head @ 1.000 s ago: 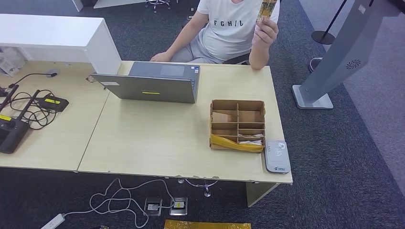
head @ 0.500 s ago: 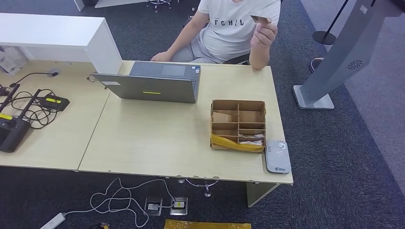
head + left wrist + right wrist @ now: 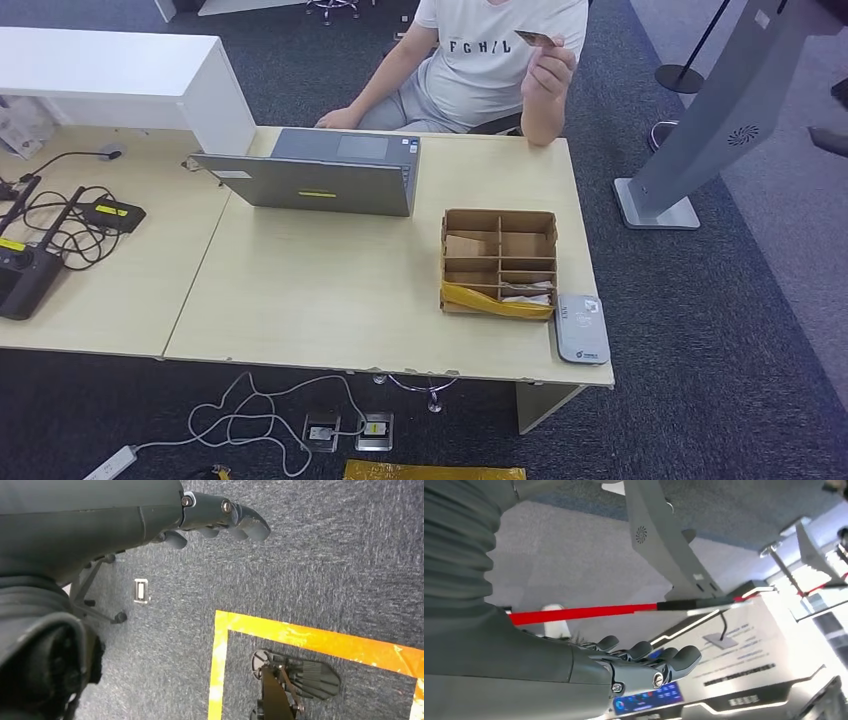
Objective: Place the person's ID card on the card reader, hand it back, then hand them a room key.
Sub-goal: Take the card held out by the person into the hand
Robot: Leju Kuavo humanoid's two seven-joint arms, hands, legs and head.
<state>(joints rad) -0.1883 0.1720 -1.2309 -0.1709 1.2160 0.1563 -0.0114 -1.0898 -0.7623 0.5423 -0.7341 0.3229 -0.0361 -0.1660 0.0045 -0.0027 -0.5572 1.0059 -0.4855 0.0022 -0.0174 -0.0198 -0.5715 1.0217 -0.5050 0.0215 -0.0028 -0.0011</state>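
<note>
A: Our left hand (image 3: 220, 522) hangs over carpet, our right hand (image 3: 644, 665) is raised; both have fingers apart, holding nothing.

B: The person's hand (image 3: 548, 72) has tipped the ID card (image 3: 538, 39) from upright to flat, offered. We judge taking it comes next; card reader (image 3: 581, 327) waits at the table (image 3: 320, 300) corner.

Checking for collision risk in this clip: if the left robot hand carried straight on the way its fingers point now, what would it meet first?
Nothing close, as far as the wrist view shows. The left robot hand hangs empty, fingers pointing out over bare grey carpet. The carpet would probably come first, though depth is hard to judge.
</note>
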